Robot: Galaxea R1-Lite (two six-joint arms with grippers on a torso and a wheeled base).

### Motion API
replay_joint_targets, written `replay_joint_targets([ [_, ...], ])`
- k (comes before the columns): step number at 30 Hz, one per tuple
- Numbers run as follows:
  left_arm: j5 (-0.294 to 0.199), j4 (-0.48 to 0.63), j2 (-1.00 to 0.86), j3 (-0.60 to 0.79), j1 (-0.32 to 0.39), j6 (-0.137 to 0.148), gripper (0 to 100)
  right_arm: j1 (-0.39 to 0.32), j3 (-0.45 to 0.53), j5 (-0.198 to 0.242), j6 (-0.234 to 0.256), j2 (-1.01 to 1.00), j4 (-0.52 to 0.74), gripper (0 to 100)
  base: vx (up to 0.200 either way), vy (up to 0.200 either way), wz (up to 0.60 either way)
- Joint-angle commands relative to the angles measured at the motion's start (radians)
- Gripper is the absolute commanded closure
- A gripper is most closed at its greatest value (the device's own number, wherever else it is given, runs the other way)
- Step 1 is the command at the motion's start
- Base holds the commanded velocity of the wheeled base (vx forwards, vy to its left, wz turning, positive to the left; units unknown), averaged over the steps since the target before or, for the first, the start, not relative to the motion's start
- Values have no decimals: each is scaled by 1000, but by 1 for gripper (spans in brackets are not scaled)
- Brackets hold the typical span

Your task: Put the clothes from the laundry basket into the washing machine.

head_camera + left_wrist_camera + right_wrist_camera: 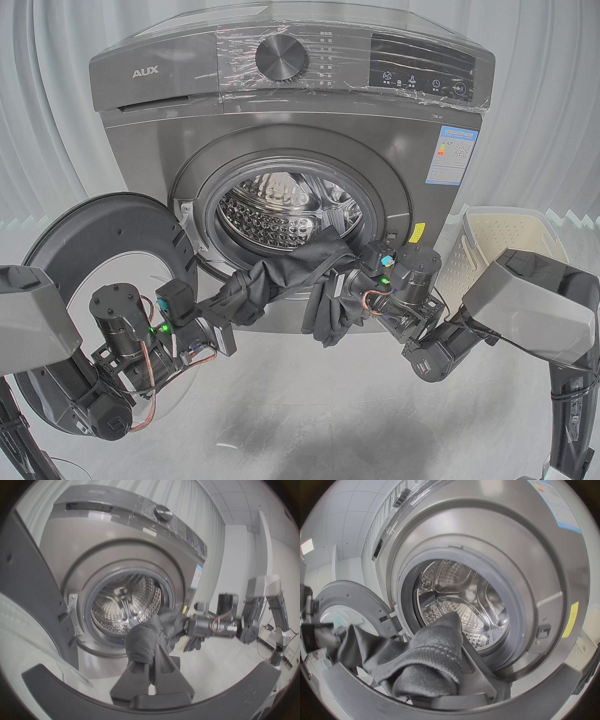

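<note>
Head view, washing machine: front-loader; door swung open to the robot's left; drum exposed.
Head view, garment: dark cloth stretched across the lower lip of the opening; upper fold at the drum mouth; one end hanging below the right gripper.
Head view, grippers: left gripper clenched on one bunched end; right gripper clenched on the other.
Head view, laundry basket: pale, perforated; beside the machine on the robot's right, behind the right arm.
Left wrist view, left gripper: fingers closed on a rolled wad of the garment, before the opening; right gripper farther off, grasping the same cloth.
Right wrist view, right gripper: folded dark cloth lies over its fingers, just before the door seal; ribbed, perforated drum beyond.
</note>
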Motion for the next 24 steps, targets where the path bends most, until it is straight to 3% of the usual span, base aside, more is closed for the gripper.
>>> replay_joint_targets([
  [1, -1, -1, 75, 41, -5, 7, 100, 4, 4, 0, 0, -54, 2, 100, 0, 0, 0],
  [6, -40, -1, 83, 71, -17, 9, 100, 5, 2, 0, 0, -54, 0, 100, 0, 0, 0],
  [7, -40, -1, 83, 71, -17, 9, 0, 5, 2, 0, 0, -54, 0, 100, 0, 0, 0],
  [12, -53, -3, 69, 160, -42, 13, 0, -12, 2, 2, 0, -54, 2, 100, 0, 0, 0],
  [16, -113, -3, 61, 227, -56, 45, 0, -42, 2, 9, -3, -54, -1, 100, 0, 0, 0],
  [24, -115, -3, 66, 202, -54, 48, 0, -33, 22, 17, -3, -74, -18, 100, 0, 0, 0],
])
